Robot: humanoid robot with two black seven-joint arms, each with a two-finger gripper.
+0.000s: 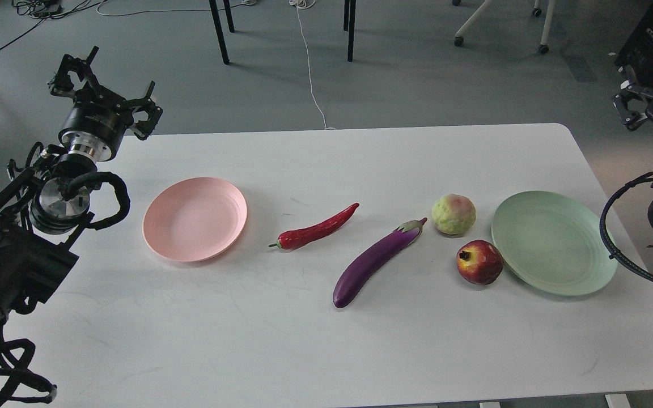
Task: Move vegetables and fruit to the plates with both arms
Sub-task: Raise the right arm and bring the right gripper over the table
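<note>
Currently my left pincer hangs past the table's far left corner, fingers spread, holding nothing. My right pincer sits at the frame's right edge; I cannot tell its gap. Both are well apart from the produce. Between the smooth pink plate and mint green plate lie the glossy red chili pepper, purple eggplant, bumpy yellow-green fruit and pomegranate, the last just beside the green plate.
</note>
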